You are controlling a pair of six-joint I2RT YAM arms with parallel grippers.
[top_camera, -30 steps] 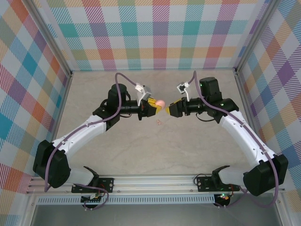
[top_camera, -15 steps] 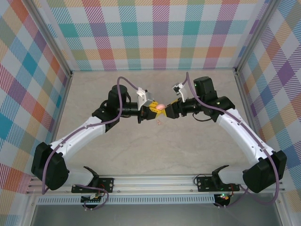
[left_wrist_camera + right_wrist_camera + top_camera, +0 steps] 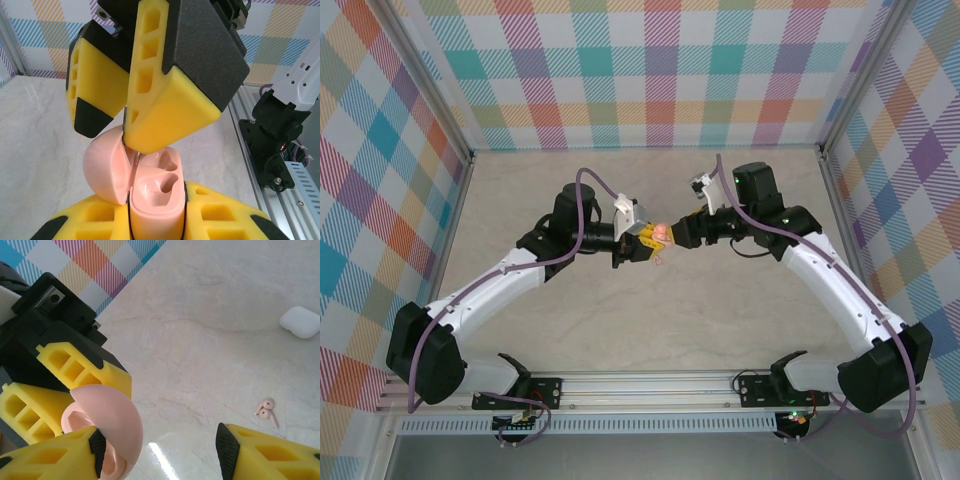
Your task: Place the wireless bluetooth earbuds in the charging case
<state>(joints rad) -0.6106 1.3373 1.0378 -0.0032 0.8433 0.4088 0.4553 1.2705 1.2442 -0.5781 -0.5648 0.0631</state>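
The left gripper [image 3: 156, 222] clamps the charging case [image 3: 155, 197], a glossy salmon-pink rounded shell with two moulded hollows; its domed lid [image 3: 107, 167] hangs open leftward; the right gripper [image 3: 160, 450], blocky yellow with black pads, stands wide, one finger against the lid; two pink stemmed earbuds [image 3: 266, 411] lie together on the marbled table [image 3: 210, 315], just nearward; a smooth white pebble-shaped case [image 3: 300, 322] sits well apart.

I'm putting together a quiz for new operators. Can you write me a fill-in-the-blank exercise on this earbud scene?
1. The left claw is shut on a ____ charging case.
2. That case's lid stands ____.
3. The two earbuds lie on the ____, outside the case.
4. The right claw is ____.
Missing words: pink; open; table; open.
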